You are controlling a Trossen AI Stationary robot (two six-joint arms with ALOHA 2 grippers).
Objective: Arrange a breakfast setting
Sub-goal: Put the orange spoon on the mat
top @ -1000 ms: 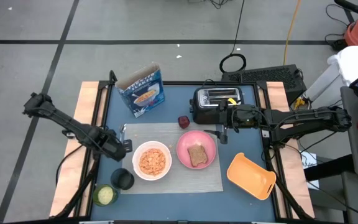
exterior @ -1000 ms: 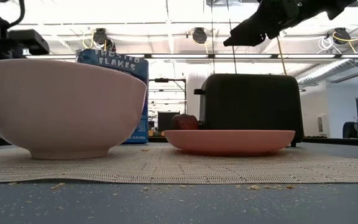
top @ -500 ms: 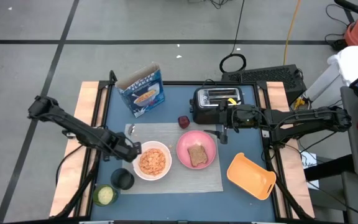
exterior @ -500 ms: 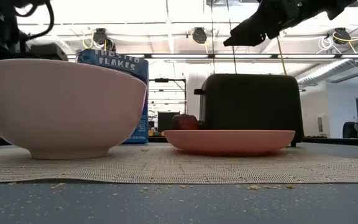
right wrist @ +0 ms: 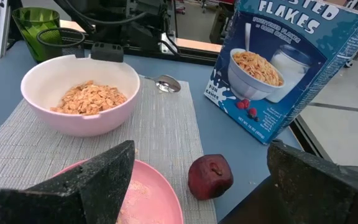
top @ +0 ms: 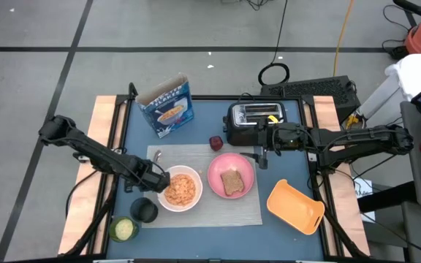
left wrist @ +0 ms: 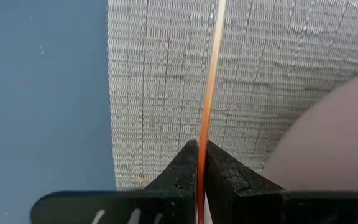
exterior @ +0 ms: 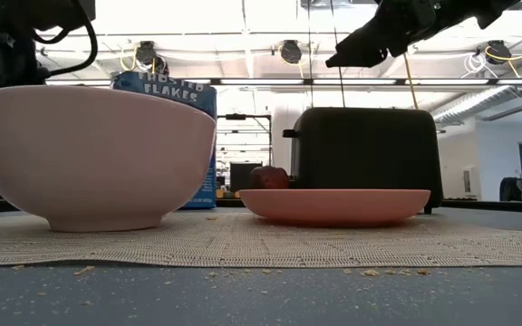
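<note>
Cereal fills the white bowl [top: 179, 188] on my grey mat [top: 225, 208], which lies mid-tabletop toward the front edge. Beside it on the mat sits the pink plate [top: 216, 173] carrying the toast slice [top: 232, 182]. The dark red fruit [top: 215, 142] rests on the bare tabletop just past the mat's rear edge, next to the black toaster [top: 254, 120]. My left end effector [top: 157, 177] is at the bowl's left rim with its fingers [left wrist: 229, 176] pinched closed on the spoon [right wrist: 167, 83], whose bowl end lies at the mat's rear left corner. My right end effector [top: 261, 155] hangs spread open and empty in front of the toaster, above the plate's far side. The blue box [right wrist: 283, 57] near the rear left edge reads "FLAKES". An orange dish [top: 295, 207] sits toward the front right corner.
</note>
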